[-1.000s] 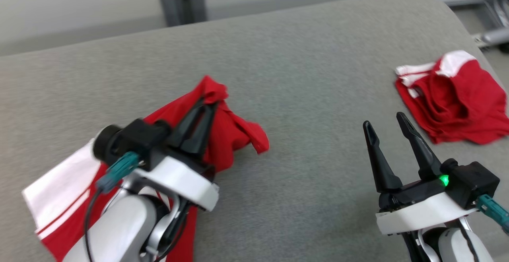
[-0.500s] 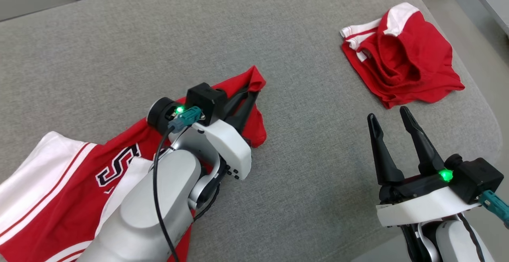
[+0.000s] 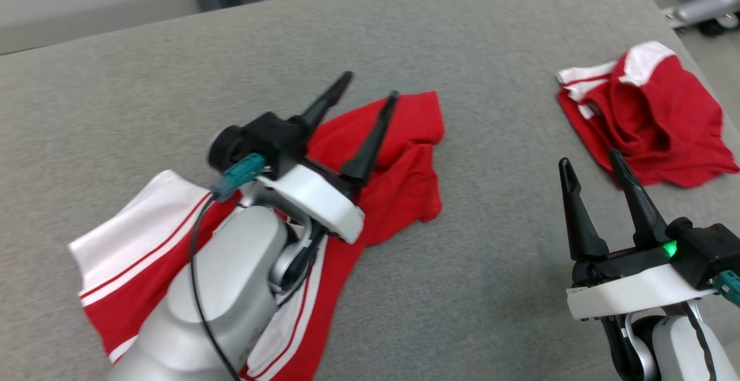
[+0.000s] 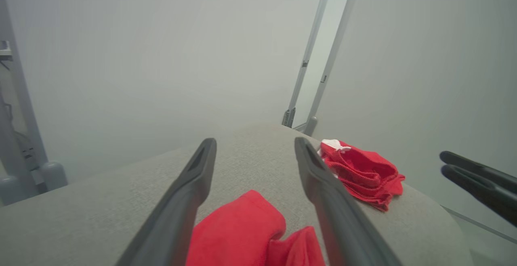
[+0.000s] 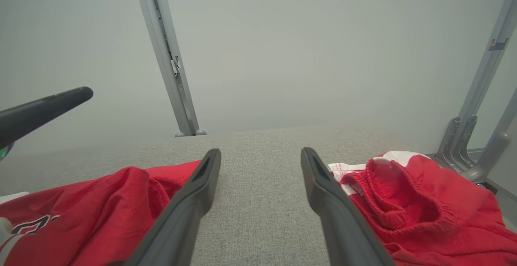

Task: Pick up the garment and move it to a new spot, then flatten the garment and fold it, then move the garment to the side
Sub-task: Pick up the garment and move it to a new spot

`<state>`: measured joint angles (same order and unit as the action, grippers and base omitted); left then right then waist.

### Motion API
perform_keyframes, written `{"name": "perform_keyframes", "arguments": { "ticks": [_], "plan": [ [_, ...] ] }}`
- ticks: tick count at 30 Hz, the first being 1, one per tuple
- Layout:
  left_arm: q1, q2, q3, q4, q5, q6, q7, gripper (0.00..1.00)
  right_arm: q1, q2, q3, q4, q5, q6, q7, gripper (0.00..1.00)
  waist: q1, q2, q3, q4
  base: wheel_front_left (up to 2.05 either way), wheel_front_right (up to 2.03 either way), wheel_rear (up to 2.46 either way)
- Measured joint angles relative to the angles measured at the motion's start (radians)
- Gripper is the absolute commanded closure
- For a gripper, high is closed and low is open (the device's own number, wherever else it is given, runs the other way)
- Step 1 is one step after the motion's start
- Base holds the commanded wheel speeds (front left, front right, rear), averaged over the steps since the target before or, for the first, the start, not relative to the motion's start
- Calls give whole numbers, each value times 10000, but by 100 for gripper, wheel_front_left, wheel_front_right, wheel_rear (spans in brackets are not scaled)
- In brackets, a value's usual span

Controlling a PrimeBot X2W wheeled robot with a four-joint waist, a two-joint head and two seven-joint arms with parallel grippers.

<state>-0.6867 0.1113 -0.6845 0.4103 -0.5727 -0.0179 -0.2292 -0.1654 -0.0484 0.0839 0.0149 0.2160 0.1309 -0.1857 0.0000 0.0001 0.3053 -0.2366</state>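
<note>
Grey fabric surface [image 3: 173,80] carries the crumpled red-and-white garment [image 3: 404,161] at near left. The left gripper [image 3: 370,85] hovers over it, fingers spread wide and empty. At near right, the right gripper [image 3: 588,158] stands equally open, holding nothing, near a red bundle [image 3: 653,121] farther right.

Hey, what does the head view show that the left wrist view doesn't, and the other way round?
The head view adds the white striped panel of the red garment, the left forearm, and the green light on the right gripper. The left wrist view adds the tall slanted metal posts rising beyond the far edge. Both share the left gripper, open by the garment's crumpled red end, the red shorts farther right, the right gripper's fingers, and the grey fabric surface.
</note>
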Motion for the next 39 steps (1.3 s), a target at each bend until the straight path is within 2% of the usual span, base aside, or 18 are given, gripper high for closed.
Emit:
{"name": "perform_keyframes", "arguments": {
  "ticks": [8,9,10,16,22,29,39],
  "plan": [
    [1081,1093,1697,-1212,-226,905,-282,0,-4,4,-311,-127,-407,0,387,0,0,0,-571,1309,0,0,0],
    [1081,1093,1697,-1212,-226,905,-282,0,-4,4,-311,-127,-407,0,387,0,0,0,-571,1309,0,0,0],
    [1438,1396,2130,-1515,-286,1078,-299,0,-10,4,-332,-107,-445,0,453,0,0,0,-694,1592,0,0,0],
    [3000,2121,3501,-2738,-305,1308,-311,0,21,10,-380,59,-591,0,623,0,0,0,-1178,2304,0,0,0],
    [4308,2558,4098,-3256,-121,1419,-311,0,209,2,-324,291,-602,0,673,0,0,0,-1599,2483,0,0,0],
    [5660,2732,4276,-3772,0,1346,-313,0,761,6,-265,374,-560,0,769,0,0,0,-2098,2505,0,0,0],
    [6676,2819,4293,-4322,13,1774,-161,0,1492,4,-291,50,-387,0,947,0,0,0,-2511,2396,0,0,0]
  ]
}}
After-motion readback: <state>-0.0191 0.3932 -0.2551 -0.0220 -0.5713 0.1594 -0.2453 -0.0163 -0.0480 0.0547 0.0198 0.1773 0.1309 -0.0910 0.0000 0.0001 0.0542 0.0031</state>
